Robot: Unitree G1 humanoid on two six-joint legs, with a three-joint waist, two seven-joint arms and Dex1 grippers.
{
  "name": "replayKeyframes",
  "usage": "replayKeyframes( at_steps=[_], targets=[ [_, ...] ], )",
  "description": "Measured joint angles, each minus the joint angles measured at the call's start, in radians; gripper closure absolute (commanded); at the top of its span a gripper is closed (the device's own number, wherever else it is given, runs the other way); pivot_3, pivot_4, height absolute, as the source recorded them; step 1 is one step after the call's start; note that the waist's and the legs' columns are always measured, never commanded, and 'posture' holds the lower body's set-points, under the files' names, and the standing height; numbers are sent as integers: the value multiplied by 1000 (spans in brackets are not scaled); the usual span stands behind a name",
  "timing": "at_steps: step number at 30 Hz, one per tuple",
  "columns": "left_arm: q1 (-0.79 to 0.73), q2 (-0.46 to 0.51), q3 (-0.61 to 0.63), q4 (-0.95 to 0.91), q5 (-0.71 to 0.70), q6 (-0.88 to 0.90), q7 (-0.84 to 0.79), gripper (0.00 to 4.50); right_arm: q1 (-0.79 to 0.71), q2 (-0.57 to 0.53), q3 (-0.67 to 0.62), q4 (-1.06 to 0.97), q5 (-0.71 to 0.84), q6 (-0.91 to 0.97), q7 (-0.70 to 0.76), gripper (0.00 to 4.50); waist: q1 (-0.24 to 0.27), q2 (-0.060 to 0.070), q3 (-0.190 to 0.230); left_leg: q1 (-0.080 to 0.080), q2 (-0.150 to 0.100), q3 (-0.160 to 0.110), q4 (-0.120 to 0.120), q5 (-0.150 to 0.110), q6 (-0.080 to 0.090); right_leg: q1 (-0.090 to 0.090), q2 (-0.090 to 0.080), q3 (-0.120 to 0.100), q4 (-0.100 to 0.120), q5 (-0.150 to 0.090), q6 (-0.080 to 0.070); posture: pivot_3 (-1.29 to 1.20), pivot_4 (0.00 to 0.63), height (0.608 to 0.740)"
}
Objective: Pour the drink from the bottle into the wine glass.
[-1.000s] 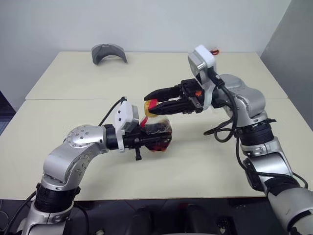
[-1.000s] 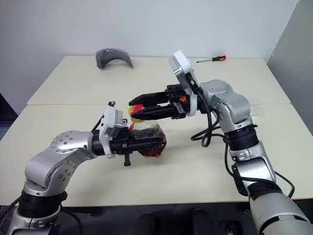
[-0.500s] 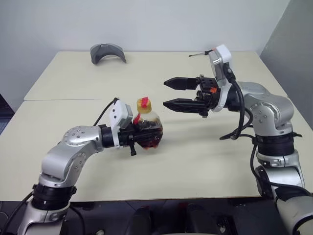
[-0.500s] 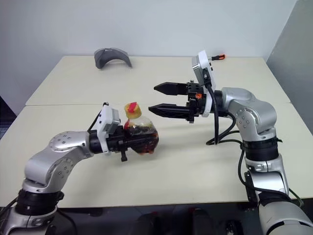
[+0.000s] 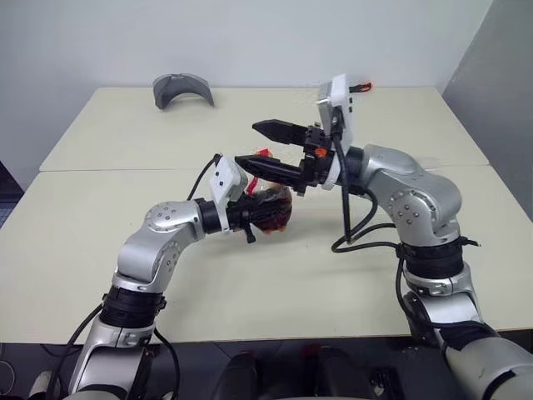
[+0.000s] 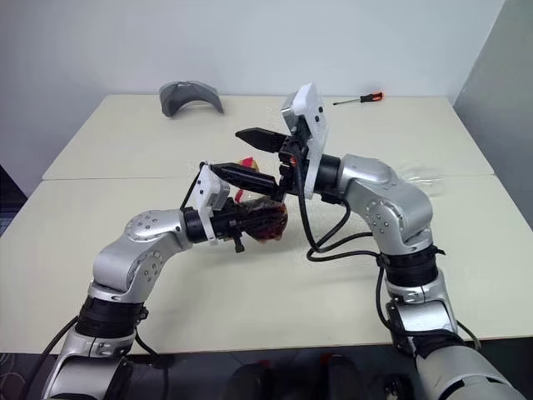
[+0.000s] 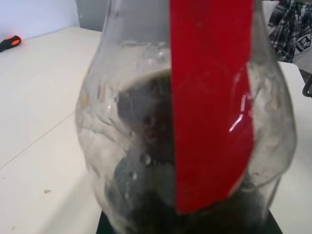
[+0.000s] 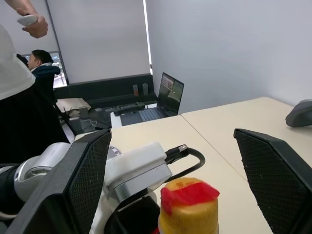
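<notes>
The bottle is a squat clear one with a red label strip, held above the table. My left gripper is shut on its bulbous body. The dark drink fills its lower part. Its yellow cap, with a red strip over it, is on the neck. My right gripper is open and reaches in from the right, one finger on each side of the cap with a wide gap to both. The wine glass shows faintly on the table at the right, behind my right arm.
A grey curved object lies at the table's far left and a screwdriver at the far right edge. A seam runs between the two tabletops. A person stands beyond the table, by a laptop.
My right gripper let go of the cap, drew back to the right wide open, then came back around the cap. My left arm carried the bottle forward.
</notes>
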Motion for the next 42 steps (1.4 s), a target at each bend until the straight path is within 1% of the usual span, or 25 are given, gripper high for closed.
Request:
replayKeyframes(
  at_steps=[4,5,6,7,10,11,13,14,18,21,23,27,30,32,35,37,39,42],
  targets=[
    [8,9,0,0,1,-3,-8,3744,0,-4,23,27,-30,-22,-1,219,0,0,0,0,0,0,0,0,0,0,0,0,0,0,0,0,150,740],
    [8,11,0,0,1,-3,-10,3744,0,-6,25,33,-35,-25,1,599,0,0,0,0,0,0,0,0,0,0,0,0,0,0,0,0,150,740],
    [7,11,0,0,2,-3,-10,3744,0,-8,27,40,-38,-28,3,835,0,0,0,0,0,0,0,0,0,0,0,0,0,0,0,0,150,740],
    [7,11,0,0,2,-3,-10,3744,0,-11,32,45,-44,-32,9,1161,0,0,0,0,0,0,0,0,0,0,0,0,0,0,0,0,150,740],
    [6,11,0,0,3,-4,-9,3745,0,-23,39,60,-55,-40,27,2284,0,0,0,0,0,0,0,0,1,0,0,0,0,0,0,0,150,740],
    [5,11,0,2,5,-4,-8,3745,0,-24,42,60,-55,-42,38,2575,0,0,0,0,0,0,0,0,1,0,0,0,0,0,0,0,150,740],
    [4,11,0,8,7,-4,-6,3754,0,-25,47,62,-57,-45,48,3304,0,0,0,0,0,0,0,0,1,0,0,0,0,0,0,0,150,740],
    [4,11,0,9,8,-4,-6,3754,0,-26,47,64,-58,-47,56,3332,0,0,0,0,0,0,0,-1,1,0,0,0,0,0,0,0,150,740],
    [4,11,0,8,8,-1,-6,3754,-1,-30,47,76,-58,-60,79,3332,0,0,0,0,0,0,0,0,1,0,0,0,0,0,0,0,150,740],
    [6,17,0,-20,-4,29,-5,3755,-17,-48,44,101,-40,-62,137,3332,0,0,0,0,0,0,0,-1,1,0,0,0,0,0,0,0,150,740],
    [22,33,8,-77,-31,63,-7,3757,-46,-66,42,134,-18,-67,223,3332,-1,0,0,0,0,0,0,-1,2,0,0,0,0,0,0,0,150,740],
    [99,91,44,-252,-136,154,-19,3758,-108,-91,56,203,53,-56,437,3332,-4,0,0,0,0,-1,-1,-2,3,0,0,0,-1,0,0,0,150,740],
    [188,161,82,-394,-232,242,-14,3759,-164,-98,121,270,51,-90,621,3332,-6,1,1,2,1,-1,-1,-2,4,1,0,0,0,0,0,0,150,740],
    [208,175,102,-434,-259,272,4,3759,-181,-82,137,308,48,-121,674,3332,-2,1,1,2,1,-2,0,-2,4,1,0,0,0,0,0,0,150,740],
    [220,174,130,-444,-270,284,39,3759,-203,-50,140,374,36,-173,693,3332,6,1,1,2,0,-2,1,-2,4,2,0,-1,0,0,0,0,150,740],
    [220,173,133,-444,-270,286,58,3759,-206,-41,132,396,30,-193,693,2575,7,1,1,2,0,-2,1,-2,3,2,0,-1,0,0,0,0,150,740],
    [213,151,125,-447,-283,285,70,3761,-206,-42,135,409,9,-196,689,1924,7,1,1,1,0,-2,1,-1,2,1,0,-1,-2,0,0,0,150,740],
    [200,144,112,-442,-280,279,75,3761,-206,-52,123,413,8,-157,660,856,4,1,1,0,0,-2,0,0,0,1,0,-1,-2,0,0,0,150,740]
  ],
)
